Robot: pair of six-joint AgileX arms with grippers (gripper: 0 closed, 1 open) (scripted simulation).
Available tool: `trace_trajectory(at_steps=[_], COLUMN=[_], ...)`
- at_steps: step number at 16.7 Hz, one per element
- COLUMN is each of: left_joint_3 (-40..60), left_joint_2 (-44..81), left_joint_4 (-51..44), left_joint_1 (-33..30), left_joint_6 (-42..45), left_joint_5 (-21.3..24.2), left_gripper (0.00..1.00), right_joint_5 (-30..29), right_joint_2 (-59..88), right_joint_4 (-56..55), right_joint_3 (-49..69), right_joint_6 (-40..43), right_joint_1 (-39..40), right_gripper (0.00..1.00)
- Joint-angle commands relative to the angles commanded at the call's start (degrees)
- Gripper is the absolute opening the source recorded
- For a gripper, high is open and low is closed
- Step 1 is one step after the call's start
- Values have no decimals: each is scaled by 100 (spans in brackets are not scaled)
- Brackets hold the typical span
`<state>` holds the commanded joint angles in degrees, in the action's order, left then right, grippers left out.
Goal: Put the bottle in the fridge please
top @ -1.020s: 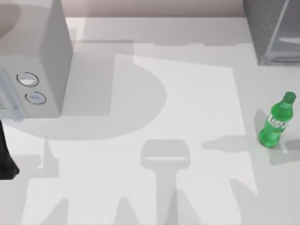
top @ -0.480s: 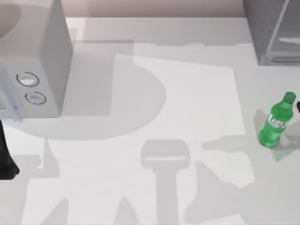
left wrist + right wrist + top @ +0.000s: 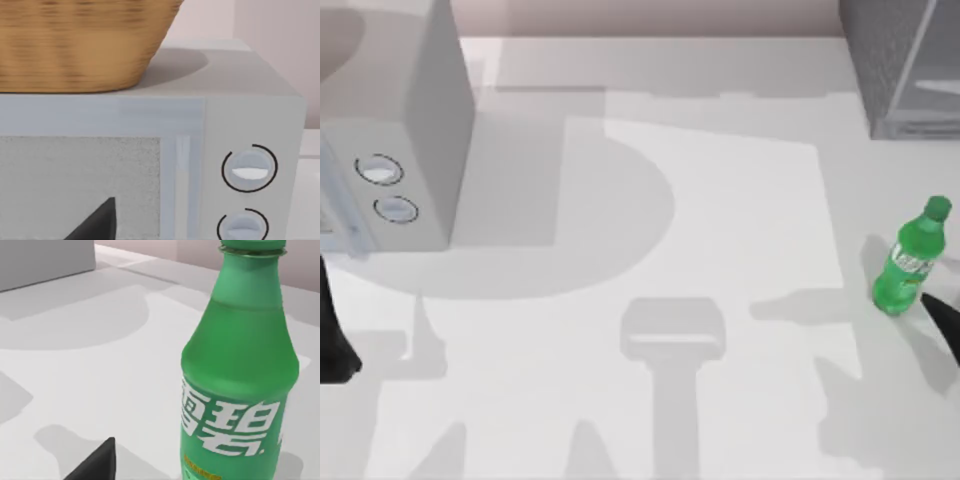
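Bottle [image 3: 911, 262] stands upright on the table [image 3: 740, 230] near the top view's right edge, cap up, long axis vertical, nothing touching it. Fridge [image 3: 900, 65] sits in the far right corner, well apart from the bottle and behind it. Right gripper [image 3: 948, 325] enters at the right edge, just beside the bottle's base on the near side; not in contact as far as the top view shows. Right wrist view has the bottle [image 3: 240, 375] close and large, label facing the camera, one dark fingertip [image 3: 95, 462] low in the picture; finger spread cannot be told. Left arm [image 3: 332, 335] parked at the left edge in front of the microwave [image 3: 410, 140]. Judgement: the right arm is far nearer; the grasp calls for a sideways approach across the upright body.
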<state>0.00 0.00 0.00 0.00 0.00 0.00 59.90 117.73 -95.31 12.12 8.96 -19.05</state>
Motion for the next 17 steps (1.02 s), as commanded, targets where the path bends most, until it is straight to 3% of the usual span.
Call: trace_trajectory(at_steps=[9,17], left_joint_3=[0,0], left_joint_2=[0,0], left_joint_4=[0,0], left_joint_1=[0,0], left_joint_6=[0,0], left_joint_5=[0,0], left_gripper=[100,100], right_joint_5=[214,-965], right_joint_2=[438,748], right_joint_4=[-311,-211], right_joint_3=[29,750], right_joint_6=[54,-306], right_joint_1=[-21,1156], right_gripper=[100,100])
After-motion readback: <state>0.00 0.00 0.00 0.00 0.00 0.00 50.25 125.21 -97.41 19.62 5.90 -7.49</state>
